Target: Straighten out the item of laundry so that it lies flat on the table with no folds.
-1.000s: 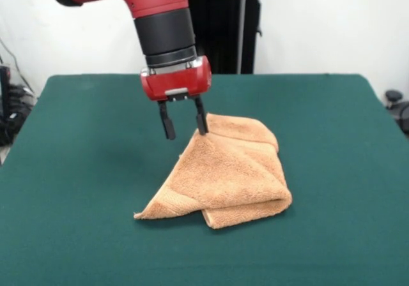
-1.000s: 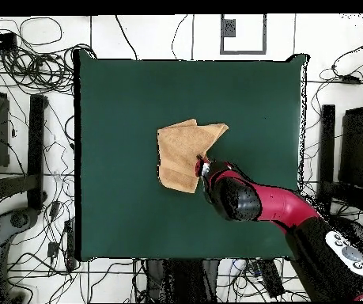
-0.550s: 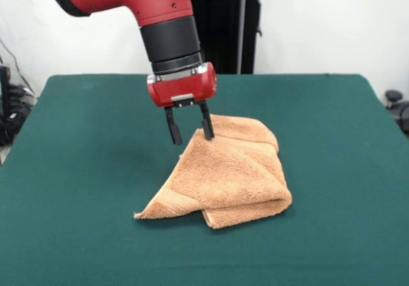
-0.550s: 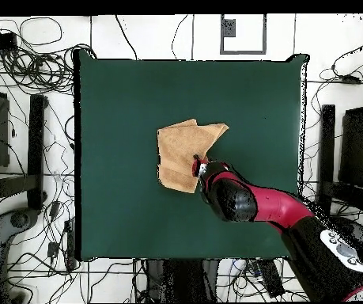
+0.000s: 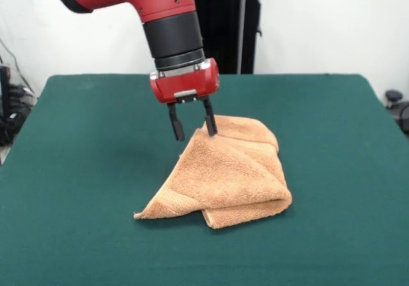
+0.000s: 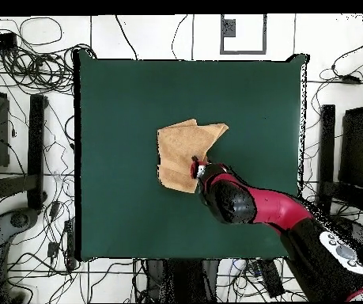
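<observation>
Pincer (image 5: 193, 120) open, fingers spread, above towel (image 5: 223, 174) far edge; towel bunched, folded, mostly beneath and right. Green desk (image 5: 77, 171); white wall behind.

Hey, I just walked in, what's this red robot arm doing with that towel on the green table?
The red arm is working on flattening the orange-tan towel, which lies crumpled and folded over itself near the middle of the green table. Its pincer is open and hangs at the towel's far edge, one finger by the cloth and the other over bare table. Nothing is gripped, and the towel is far from flat: several layers are stacked, with one corner sticking out toward the camera in the front view.
</observation>
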Tool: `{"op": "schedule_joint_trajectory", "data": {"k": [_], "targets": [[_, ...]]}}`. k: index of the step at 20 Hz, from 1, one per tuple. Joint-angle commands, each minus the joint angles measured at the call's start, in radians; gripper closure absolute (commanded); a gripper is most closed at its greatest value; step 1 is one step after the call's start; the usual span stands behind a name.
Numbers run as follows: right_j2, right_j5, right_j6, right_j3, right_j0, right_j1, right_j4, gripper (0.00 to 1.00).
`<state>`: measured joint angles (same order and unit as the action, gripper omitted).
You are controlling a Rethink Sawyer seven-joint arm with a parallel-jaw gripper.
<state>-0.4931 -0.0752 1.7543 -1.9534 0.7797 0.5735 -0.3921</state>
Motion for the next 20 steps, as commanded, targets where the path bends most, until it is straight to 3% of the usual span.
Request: {"op": "schedule_joint_trajectory", "data": {"k": [1, 4, 5, 8, 11, 16, 20], "targets": [[-0.058, 0.068, 0.134, -0.055, -0.070, -0.029, -0.014, 0.00], [-0.046, 0.106, 0.121, -0.046, -0.077, -0.033, -0.040, 0.00], [-0.065, 0.131, 0.107, -0.044, -0.062, -0.043, -0.058, 1.00], [-0.098, 0.120, 0.092, -0.046, -0.031, -0.061, -0.064, 1.00], [-0.044, 0.125, 0.118, -0.042, -0.073, -0.035, -0.047, 1.00], [-0.078, 0.083, 0.106, -0.049, -0.055, -0.029, -0.035, 1.00], [-0.053, 0.013, 0.118, -0.102, -0.059, 0.094, 0.001, 1.00]]}}
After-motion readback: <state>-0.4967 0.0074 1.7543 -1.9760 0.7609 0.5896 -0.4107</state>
